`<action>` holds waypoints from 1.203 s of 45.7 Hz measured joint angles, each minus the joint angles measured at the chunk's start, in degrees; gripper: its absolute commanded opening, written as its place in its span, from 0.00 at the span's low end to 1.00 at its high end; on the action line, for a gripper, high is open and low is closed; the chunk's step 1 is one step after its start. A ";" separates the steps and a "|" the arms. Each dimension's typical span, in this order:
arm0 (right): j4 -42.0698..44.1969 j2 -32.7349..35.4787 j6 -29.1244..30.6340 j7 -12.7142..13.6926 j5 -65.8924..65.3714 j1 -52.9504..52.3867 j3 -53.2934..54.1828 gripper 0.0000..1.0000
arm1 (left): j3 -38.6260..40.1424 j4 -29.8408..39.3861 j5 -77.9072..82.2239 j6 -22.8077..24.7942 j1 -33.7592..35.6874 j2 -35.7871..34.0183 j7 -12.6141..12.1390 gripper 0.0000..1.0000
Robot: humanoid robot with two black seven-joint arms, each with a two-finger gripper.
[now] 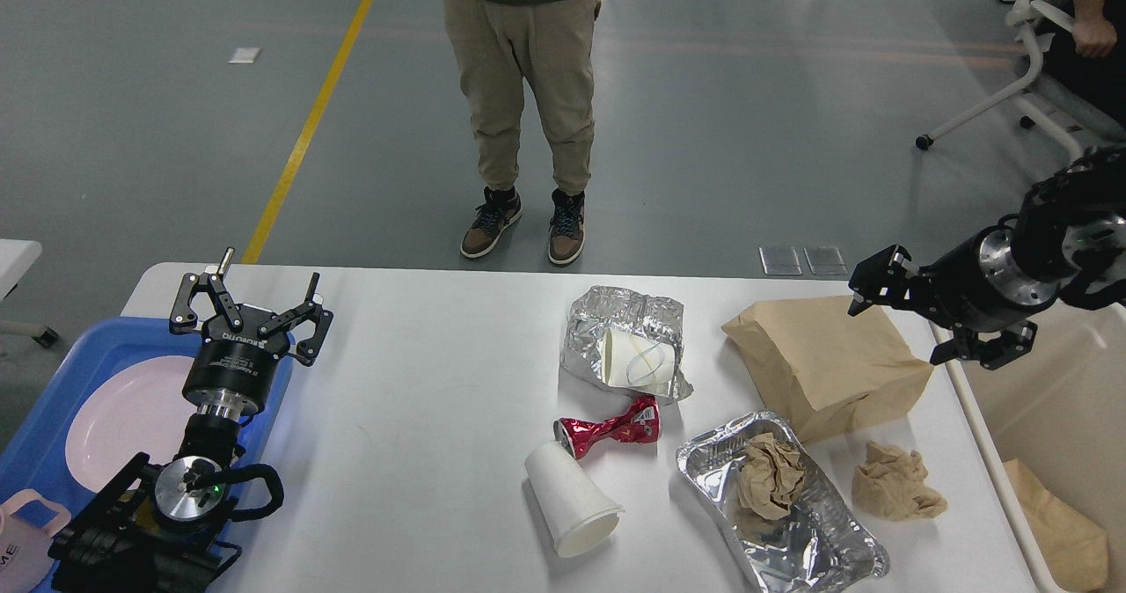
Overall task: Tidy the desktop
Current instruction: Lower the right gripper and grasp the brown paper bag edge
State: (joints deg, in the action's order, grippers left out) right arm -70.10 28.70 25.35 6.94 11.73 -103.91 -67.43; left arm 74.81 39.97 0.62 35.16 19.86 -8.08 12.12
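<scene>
Mostly white desktop (422, 417), smooth, rounded corners

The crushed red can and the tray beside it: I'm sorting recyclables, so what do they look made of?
The crushed red can looks like thin glossy painted metal, probably aluminium: it is pinched at the waist. The tray looks like shiny silver foil, with a wrinkled, reflective rim.

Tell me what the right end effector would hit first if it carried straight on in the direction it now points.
The right end effector, open, points leftward over the far right of the white desktop. Carrying on, it would probably meet the brown paper bag first, though its height above the bag is unclear.
</scene>
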 measured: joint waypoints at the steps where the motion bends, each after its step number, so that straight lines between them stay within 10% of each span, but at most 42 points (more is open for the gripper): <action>1: 1.55 -0.06 -0.11 0.01 0.76 1.93 0.66 1.00 | 0.00 0.00 0.01 0.00 0.00 0.00 0.00 0.96; 22: 25.70 -7.86 -1.74 0.18 12.76 29.47 11.09 1.00 | 0.02 -0.02 0.00 0.00 0.00 -0.01 0.00 0.96; 36: 33.58 -11.73 -12.98 0.08 12.90 40.86 17.69 0.99 | 0.00 0.02 0.00 0.00 0.00 -0.01 0.00 0.96; 41: 33.67 -12.02 -14.34 0.07 13.05 41.16 18.01 0.72 | 0.01 0.02 0.00 0.00 0.00 -0.01 0.00 0.96; 48: 33.40 -11.77 -14.73 0.13 13.38 40.90 19.03 0.02 | 0.04 0.02 0.00 0.00 0.00 -0.01 0.00 0.96; 55: 32.49 -11.64 -14.51 0.20 13.57 40.60 19.50 0.00 | 0.04 0.02 0.00 0.00 0.00 -0.01 -0.02 0.96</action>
State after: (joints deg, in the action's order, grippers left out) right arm -37.61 17.06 10.84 7.14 25.30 -63.31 -47.93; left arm 74.84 39.99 0.62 35.16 19.86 -8.09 12.11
